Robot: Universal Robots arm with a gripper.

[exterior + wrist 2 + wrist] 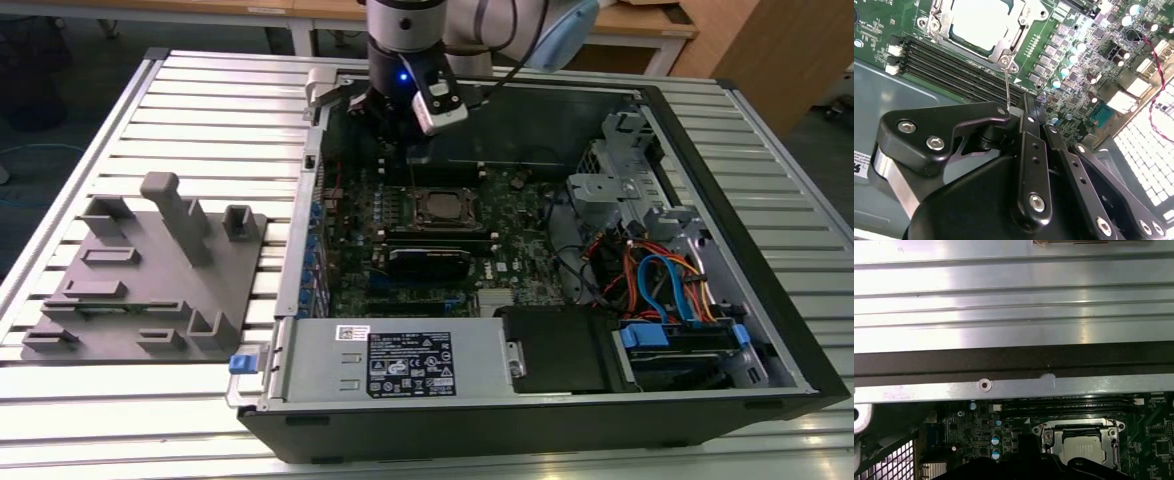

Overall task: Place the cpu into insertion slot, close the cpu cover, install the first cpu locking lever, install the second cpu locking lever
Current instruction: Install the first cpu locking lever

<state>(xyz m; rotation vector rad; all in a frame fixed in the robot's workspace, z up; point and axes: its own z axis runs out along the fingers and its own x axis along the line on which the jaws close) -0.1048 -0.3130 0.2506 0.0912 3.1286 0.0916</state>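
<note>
The cpu point(981, 22) lies flat in the insertion slot point(445, 207) on the green board, its silver-tan top showing in both wrist views point(1085, 447). The silver cpu cover point(1015, 40) is down around it as a frame. A thin wire locking lever point(1006, 85) rises from the socket's corner to my gripper's tip. My gripper point(1015, 111) hangs just behind the socket inside the case point(416, 152). Its black fingers are shut together, with the lever's end against them. I cannot tell whether the wire is pinched.
The open computer case point(747, 180) lies on a slatted metal table. Long black memory slots point(954, 70) run beside the socket. A black card point(427, 262), a power supply point(400, 365) and a drive cage with cables point(667, 290) sit nearer. A grey fixture point(147, 270) stands at the exterior view's left.
</note>
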